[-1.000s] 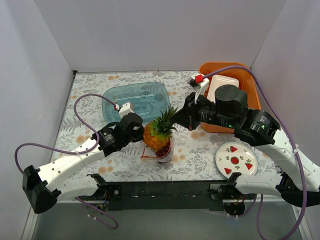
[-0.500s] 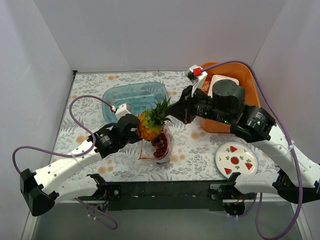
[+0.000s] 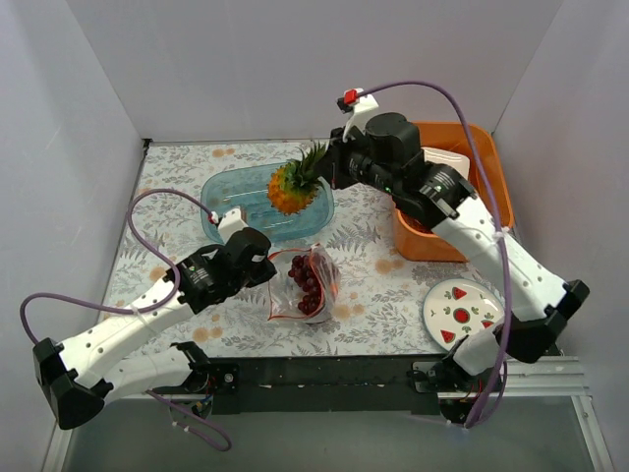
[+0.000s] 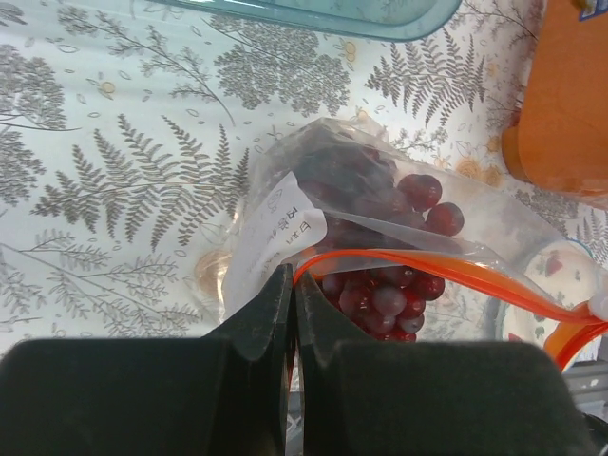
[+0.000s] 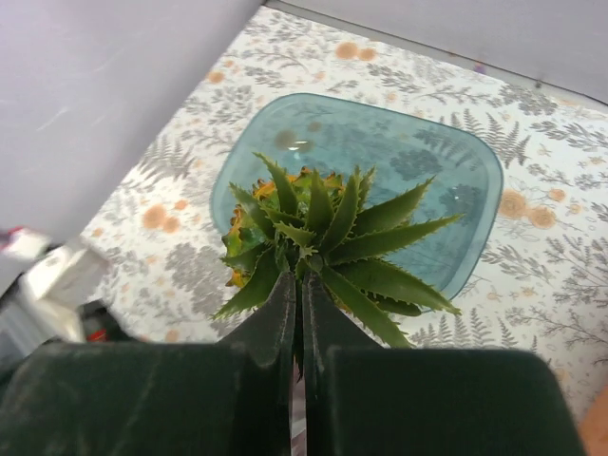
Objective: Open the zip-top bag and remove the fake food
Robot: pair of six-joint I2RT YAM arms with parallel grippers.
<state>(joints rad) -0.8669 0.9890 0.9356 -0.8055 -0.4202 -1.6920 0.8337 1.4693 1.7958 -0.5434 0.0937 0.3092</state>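
**Top external to the wrists: one arm high, one arm low**

Top external view, and the right gripper (image 3: pixel 329 169) is up at the far side of the table, clamped on the green crown of the pineapple (image 3: pixel 292 187). The knobbly orange-yellow plastic fruit hangs out to the left of the fingers, over the translucent teal tray (image 3: pixel 218 200). Nearer the bases, the left gripper (image 3: pixel 270 267) sits at the left edge of the zip-top bag (image 3: pixel 305 285). The bag is clear, crinkly film lying on the fern-print tablecloth (image 3: pixel 177 167), with dark purple grapes (image 3: pixel 310 283) bunched inside. An orange bin (image 3: pixel 479 147) stands at the right, and a watermelon-print plate (image 3: pixel 464 315) lies in front of it.

Left wrist view now. The two dark fingers are pressed together with barely a seam between them, pinching the bag's rim. A white label (image 4: pixel 283 231) sits just above the tips. The orange-red zip strip (image 4: pixel 427 268) runs away to the right from the pinch point, and its mouth gapes. Glossy round grapes show both behind the strip and under the wrinkled plastic beyond it.

Right wrist view. The jaws are closed to a slit on the base of the leaves. Stiff, saw-edged green spikes fan outward from the tips, with bits of orange body peeking past them. The rounded, smooth tray lies below.
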